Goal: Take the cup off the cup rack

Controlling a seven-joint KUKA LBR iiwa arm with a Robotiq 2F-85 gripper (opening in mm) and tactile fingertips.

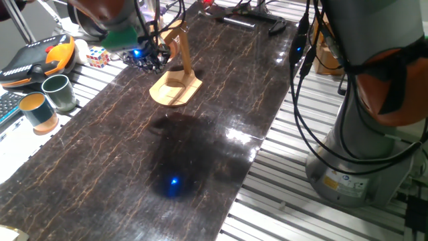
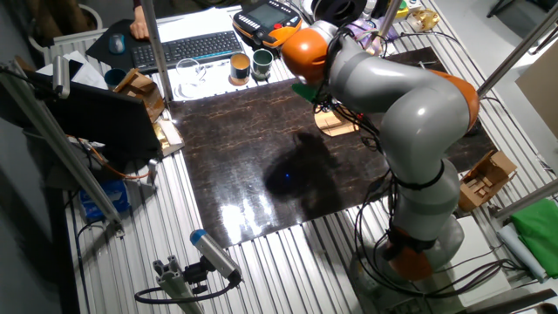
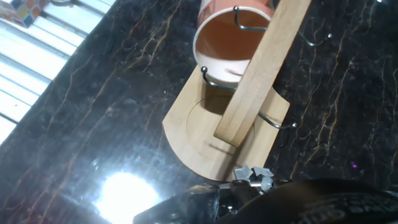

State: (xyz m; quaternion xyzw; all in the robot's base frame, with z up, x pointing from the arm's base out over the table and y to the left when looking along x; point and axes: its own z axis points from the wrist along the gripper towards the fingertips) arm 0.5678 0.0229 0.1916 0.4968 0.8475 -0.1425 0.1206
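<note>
In the hand view the salmon-pink cup (image 3: 227, 38) hangs on the cup rack with its pale mouth turned toward the camera. Thin wire hooks cross its rim. The rack's wooden upright (image 3: 264, 65) rises from a flat rounded base (image 3: 199, 140) on the dark table. My dark hand (image 3: 267, 202) and its silvery fingertips show along the bottom edge, overlapping the near edge of the rack's base. In one fixed view my gripper (image 1: 148, 59) sits just left of the cup rack (image 1: 177, 84), and the cup is hidden behind it. I cannot make out how the jaws stand.
A dark green cup (image 1: 60, 92) and a teal cup with a tan inside (image 1: 37, 110) stand off the table's left edge. A teach pendant (image 1: 37, 57) and a colour cube (image 1: 97, 57) lie nearby. The robot's base (image 1: 361, 161) stands to the right. A keyboard (image 2: 187, 48) lies at the far end.
</note>
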